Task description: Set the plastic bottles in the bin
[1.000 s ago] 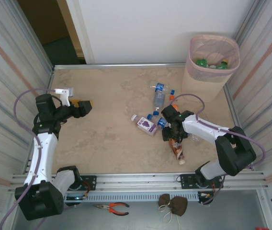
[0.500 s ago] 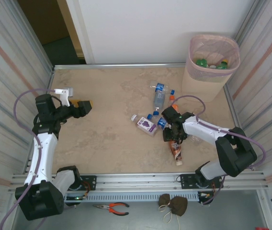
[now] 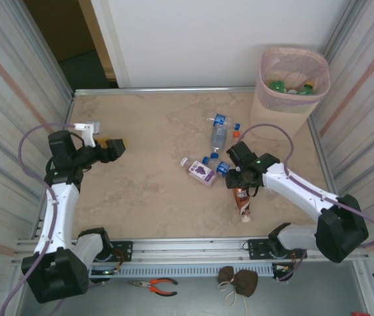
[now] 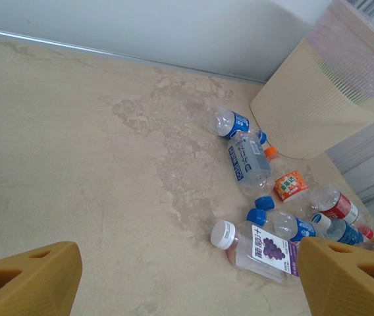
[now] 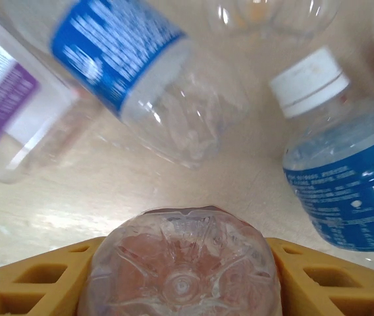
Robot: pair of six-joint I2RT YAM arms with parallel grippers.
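From above, I see the tall pale pink-beige mesh-banded bin standing at the far right corner of the beige table, with green bottles lying inside it. The right gripper is clamped on a clear plastic bottle with reddish-brown contents, near of the bin and well apart from it. The bottle's cap end points toward the near edge. I cannot tell whether it rests on the table. Left of it lies a white grape-labelled bottle, and farther off a clear blue-labelled bottle. The left gripper hangs at the left side. Orange-handled pliers lie beyond the near rail.

The left wrist camera shows the bin's ribbed wall rather than its inside. My tan fingers stand wide apart with nothing between. An orange-labelled bottle lies close to the bin's foot.

The right wrist camera looks at the held bottle's base, with yellow fingers pressed on both sides. A white-capped blue-labelled bottle lies just ahead on the right.
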